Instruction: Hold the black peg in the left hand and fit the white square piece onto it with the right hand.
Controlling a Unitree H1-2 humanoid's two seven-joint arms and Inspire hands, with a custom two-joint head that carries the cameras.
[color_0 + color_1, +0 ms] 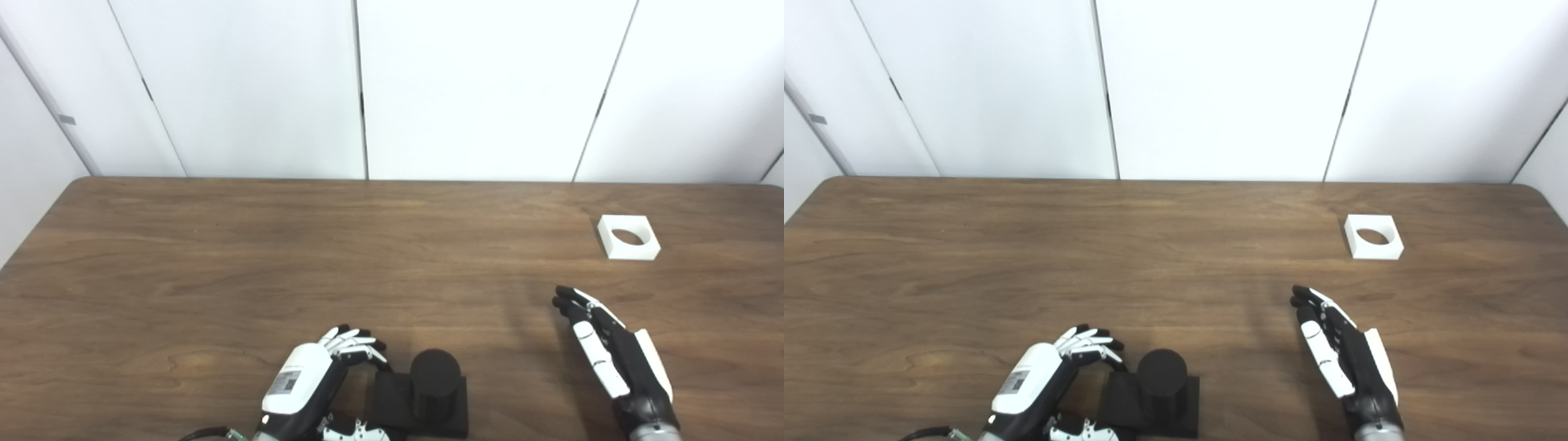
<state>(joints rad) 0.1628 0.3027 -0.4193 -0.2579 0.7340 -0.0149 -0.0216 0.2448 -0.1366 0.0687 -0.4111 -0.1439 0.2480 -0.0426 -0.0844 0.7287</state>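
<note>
The black peg, a short cylinder on a square black base, stands at the table's near edge, centre. My left hand is at the base's left side. Its fingers curl over the base's far left corner and its thumb lies by the near left corner; I cannot tell whether it grips. The white square piece, with a round hole, lies flat at the far right. My right hand is open and empty, fingers pointing away, well short of the white piece.
The brown wooden table fills the view, with white wall panels behind its far edge. The peg base sits close to the near table edge.
</note>
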